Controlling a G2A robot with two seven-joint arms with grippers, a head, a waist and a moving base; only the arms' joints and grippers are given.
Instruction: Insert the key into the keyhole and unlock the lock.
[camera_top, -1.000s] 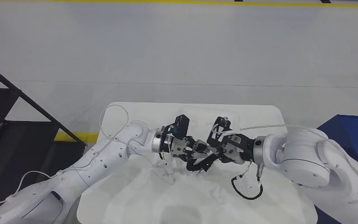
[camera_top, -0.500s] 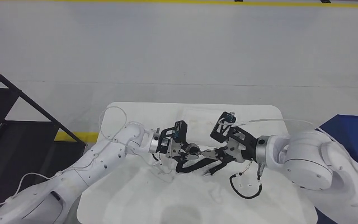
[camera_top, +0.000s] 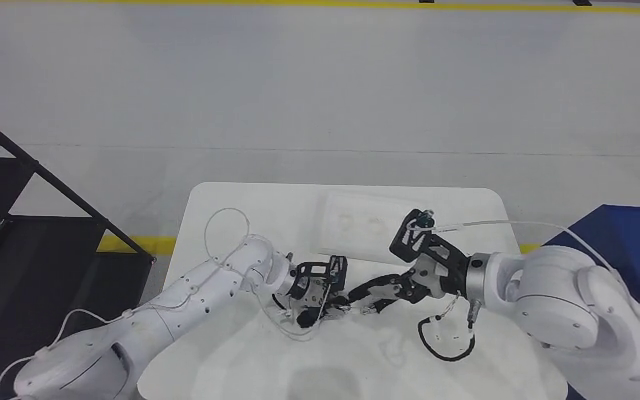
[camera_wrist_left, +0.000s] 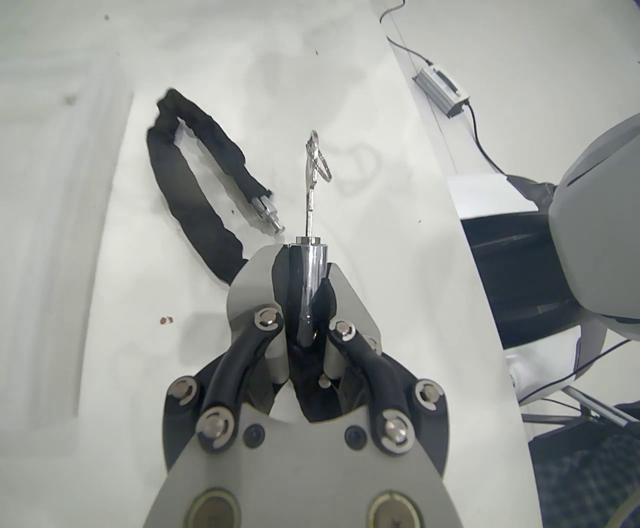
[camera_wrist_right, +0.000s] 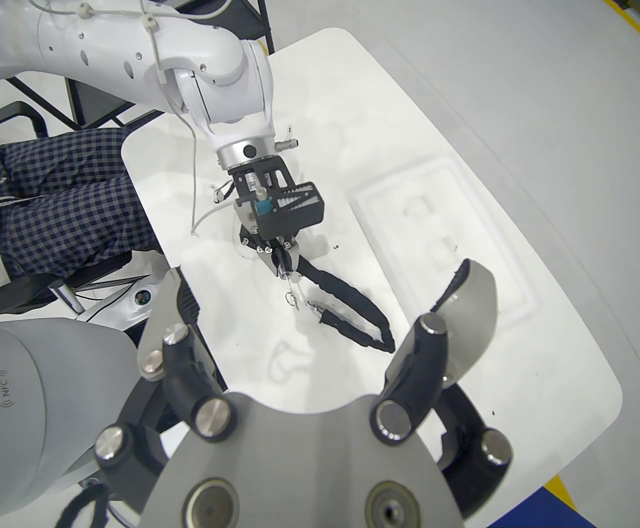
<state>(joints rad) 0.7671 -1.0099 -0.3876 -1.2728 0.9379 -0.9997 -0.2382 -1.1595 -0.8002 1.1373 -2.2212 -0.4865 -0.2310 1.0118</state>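
- The key (camera_wrist_left: 310, 200) is seated in the end of the lock's chrome barrel (camera_wrist_left: 311, 257), and its ring (camera_wrist_left: 324, 167) hangs off the far end. The barrel lies low over the tabletop (camera_wrist_left: 400, 250).
- The metal pin (camera_wrist_left: 267, 214) of the cable (camera_wrist_left: 185, 210) lies just beside the barrel's mouth but apart from it. The black sleeve loops away from the barrel and returns to its underside. With the pin free, the lock appears to be released and the task looks all but finished.
- The left gripper (camera_wrist_left: 304, 280) has its jaws clamped on the barrel, one on each side.
- The right gripper (camera_wrist_right: 324, 285) is well back from the barrel on the key's side, with its jaws wide apart and nothing between them.
- One second ago the two grippers met nose to nose at the barrel, with the right one at the key.
- Since then the right gripper has let go and drawn back.
- The left arm has carried the barrel down and toward the near edge of the tabletop, and the key has stayed in place.
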